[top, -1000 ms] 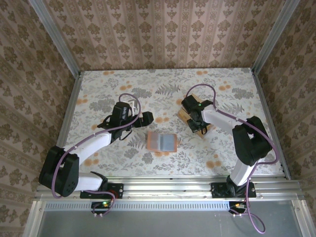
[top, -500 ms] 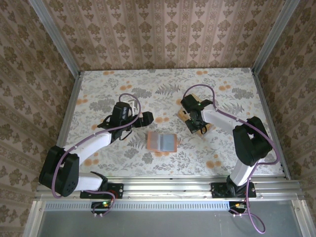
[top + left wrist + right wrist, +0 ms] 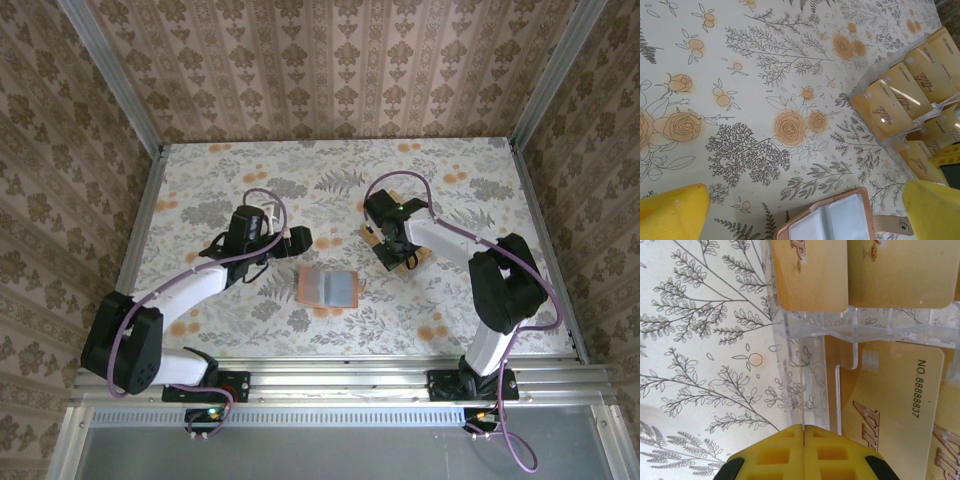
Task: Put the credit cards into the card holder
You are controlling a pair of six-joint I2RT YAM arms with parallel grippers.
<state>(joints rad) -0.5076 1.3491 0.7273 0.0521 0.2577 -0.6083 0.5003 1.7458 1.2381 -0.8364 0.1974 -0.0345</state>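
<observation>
The card holder [image 3: 328, 288] lies open on the table between the arms, its greyish pockets up; the left wrist view shows its tan edge and strap [image 3: 840, 222]. The gold credit cards [image 3: 411, 260] stand in a clear plastic rack [image 3: 374, 237] to its right, seen closer from both wrists [image 3: 905, 92] [image 3: 890, 405]. My right gripper [image 3: 392, 250] is down at the rack with its yellow fingers pressed together [image 3: 804, 432], and a thin card, seen edge-on, is held in their seam. My left gripper [image 3: 299, 238] hovers open just beyond the holder [image 3: 805, 202], holding nothing.
The floral tablecloth [image 3: 230, 180] covers the table. Metal posts and patterned walls close it in on the left, right and back. The near edge is a metal rail [image 3: 340, 378] with both arm bases.
My right gripper has crept a little to the left at the rack, and the rack seems to have shifted with it. The left arm and the card holder have stayed put.
</observation>
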